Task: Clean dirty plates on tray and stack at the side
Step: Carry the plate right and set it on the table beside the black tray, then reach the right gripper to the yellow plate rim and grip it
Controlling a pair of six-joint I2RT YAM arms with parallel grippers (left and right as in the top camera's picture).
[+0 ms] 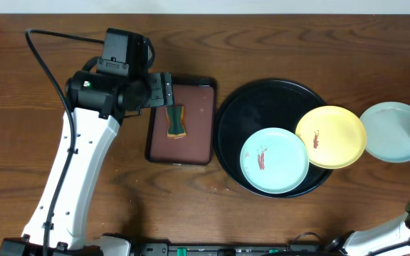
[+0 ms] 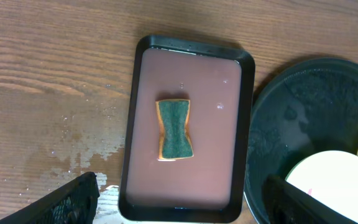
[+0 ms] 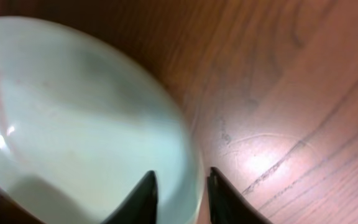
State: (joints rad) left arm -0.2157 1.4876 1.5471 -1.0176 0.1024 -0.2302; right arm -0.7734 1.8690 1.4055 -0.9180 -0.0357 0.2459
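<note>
One mint plate [image 1: 274, 160] lies inside the round black tray [image 1: 262, 99], at its near side. The yellow plate [image 1: 330, 136] rests tilted over the tray's right rim. A second mint plate [image 1: 393, 131] sits on the desk [image 1: 6, 128] just right of the tray. The right claw [image 3: 180, 180] straddles that plate's rim, its jaws parted a little. The left claw [image 1: 168, 90] hangs wide open, holding nothing, over a sponge [image 2: 174, 130] in the rectangular tray [image 2: 247, 124].
</note>
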